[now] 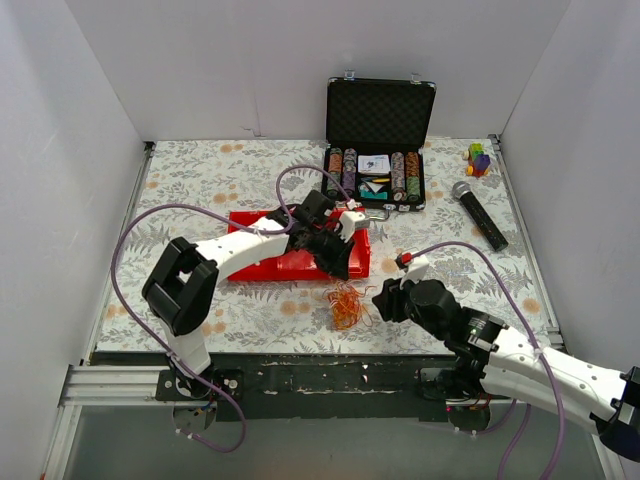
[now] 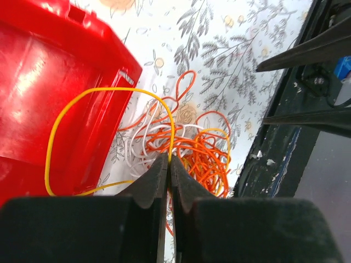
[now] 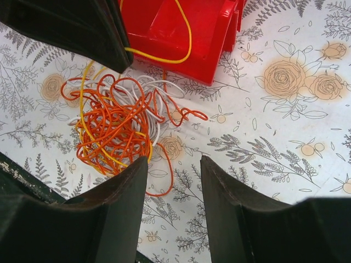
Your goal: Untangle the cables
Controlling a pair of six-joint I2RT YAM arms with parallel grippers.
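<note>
The cables [image 1: 347,305] are a fist-sized clump of thin orange, yellow and white strands on the flowered cloth, just in front of the red bin [image 1: 262,266]. My left gripper [image 1: 336,264] is shut on one yellow strand [image 2: 98,93], pinched at the fingertips [image 2: 164,164] above the clump [image 2: 197,148]. That strand loops back over the red bin [image 2: 49,66]. My right gripper [image 1: 384,300] is open and empty, just right of the clump. In the right wrist view the clump [image 3: 118,123] lies ahead of its left finger [image 3: 118,197].
An open black case of poker chips [image 1: 378,150] stands at the back. A microphone [image 1: 478,213] and a small colourful toy [image 1: 479,158] lie at the back right. The table's black front rail [image 2: 285,164] runs right beside the clump.
</note>
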